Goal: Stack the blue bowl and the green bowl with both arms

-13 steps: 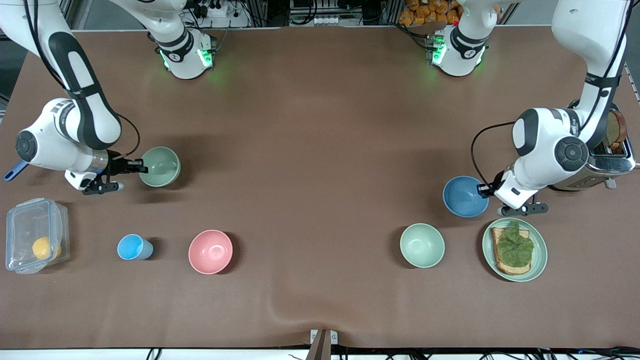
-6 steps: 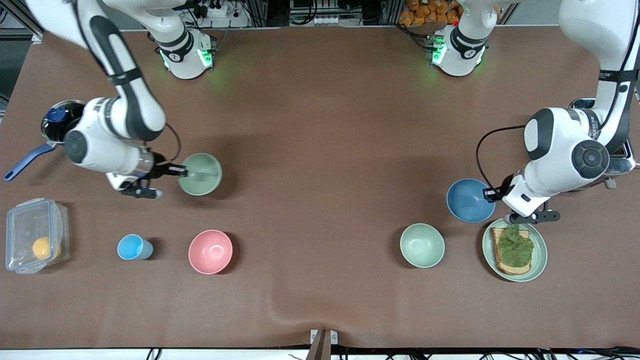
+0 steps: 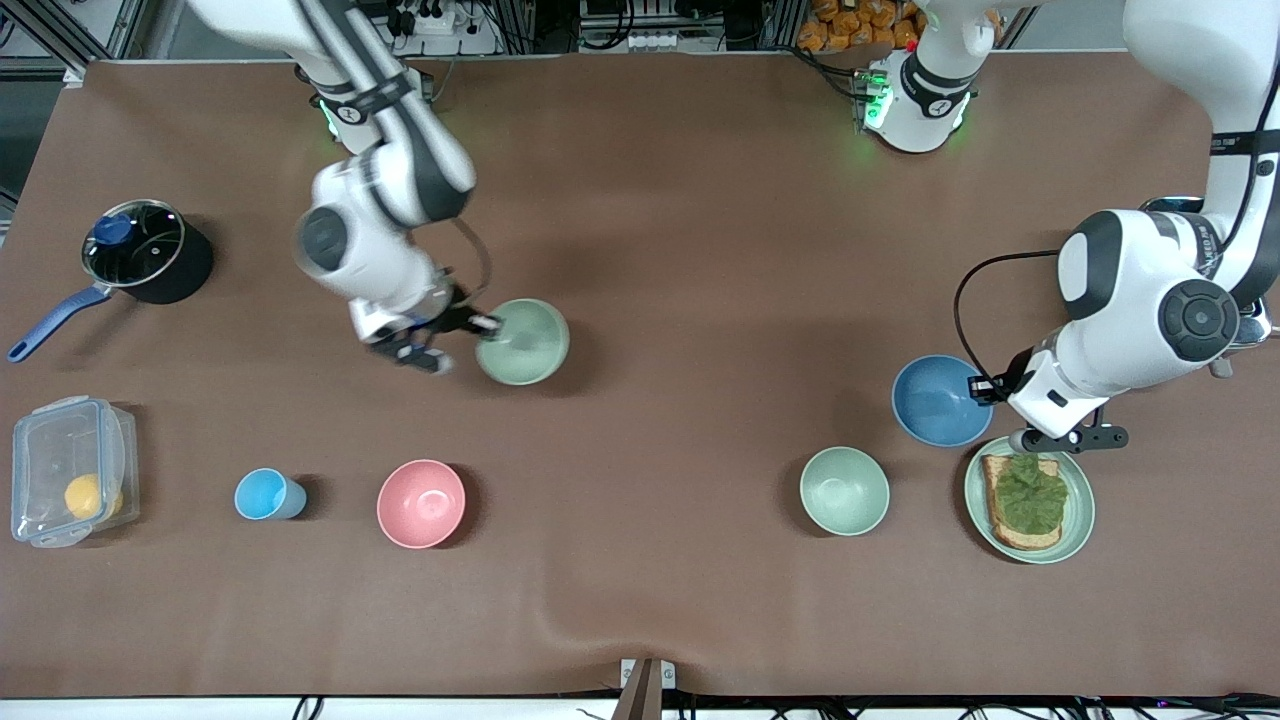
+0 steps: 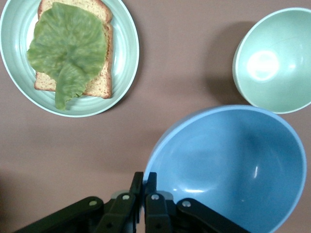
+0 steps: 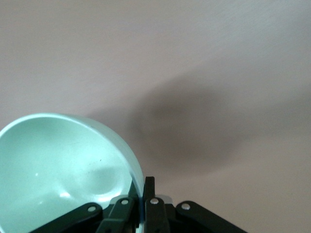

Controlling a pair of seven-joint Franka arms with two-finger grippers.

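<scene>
We see the right gripper jaws clamped on the green bowl, held over mid-surface. The left gripper jaws pinch the blue bowl rim beside the plate.

The table is covered in a matt brown mat, smooth apart from a ripple at its edge nearest the front camera. The blue bowl and the green bowl are seen as smooth, softly sheened ware. Beside the blue bowl, a ridged green plate carries rough toast and crinkled lettuce. The box is clear plastic.
</scene>
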